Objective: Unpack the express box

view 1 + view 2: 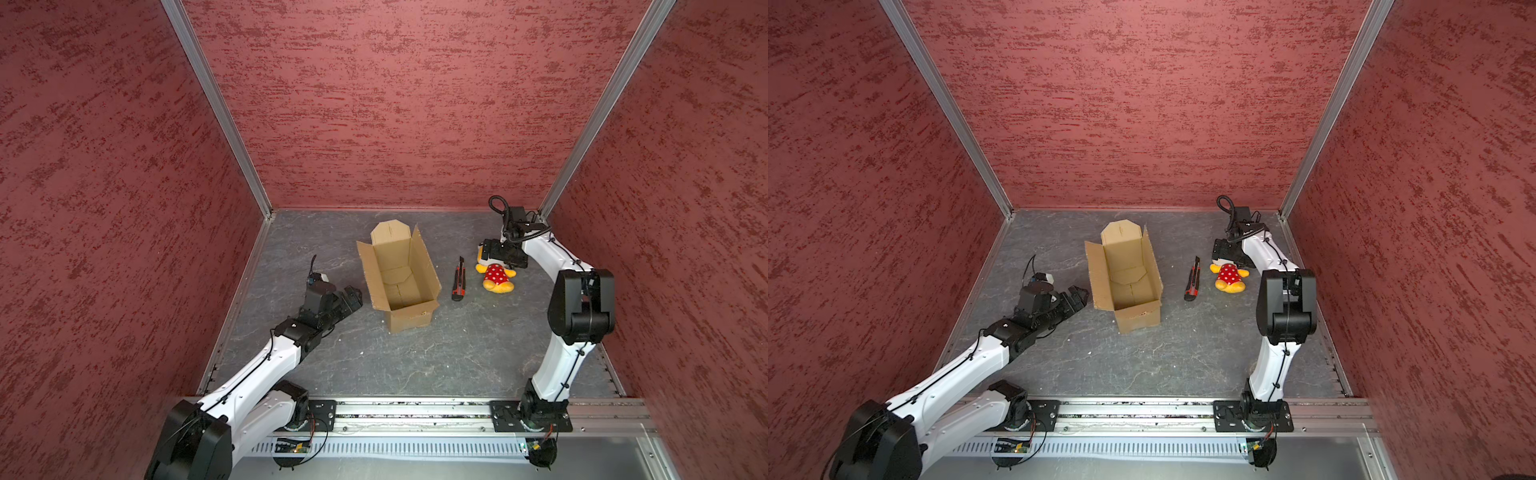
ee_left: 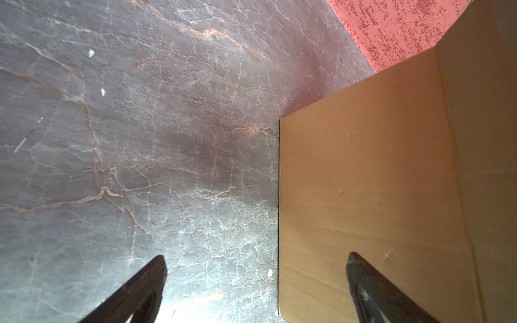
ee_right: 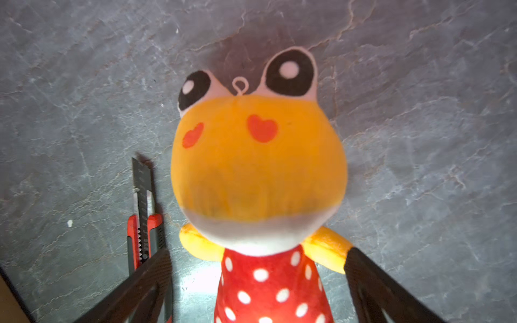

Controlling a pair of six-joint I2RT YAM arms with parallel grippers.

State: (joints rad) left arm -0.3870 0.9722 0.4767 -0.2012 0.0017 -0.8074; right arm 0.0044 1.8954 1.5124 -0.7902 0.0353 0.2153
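Both top views: note express box (image 1: 399,282) on worktop (image 1: 415,361), flaps splayed, mouth up, nothing visible inside; long axis front-to-back, far end canted slightly left. Just beside box's left long wall, by its near end, see left tool (image 1: 353,296), jaws wide, holding nothing; touching box or a hair apart, cannot tell. Right of box, roughly parallel to it, see utility knife (image 1: 459,282), blade toward box's far end. Further right of box, past knife, see plush toy (image 1: 497,279), well apart from box. Over toy's head end, far from box, see right tool (image 1: 496,259). Left wrist view: box wall (image 2: 363,195) and raised flap filling one side; tool fingers spread, one in front of cardboard, other over bare worktop, nothing between. Right wrist view: plush toy (image 3: 257,156) face-up between spread fingers, not clamped; knife (image 3: 144,223) beside it, blade out. Judged: box emptied, unpacking near done. For any box move, left arm clearly nearer, box lying to that tool's right, long wall facing it; grab likely on a flap or wall edge.
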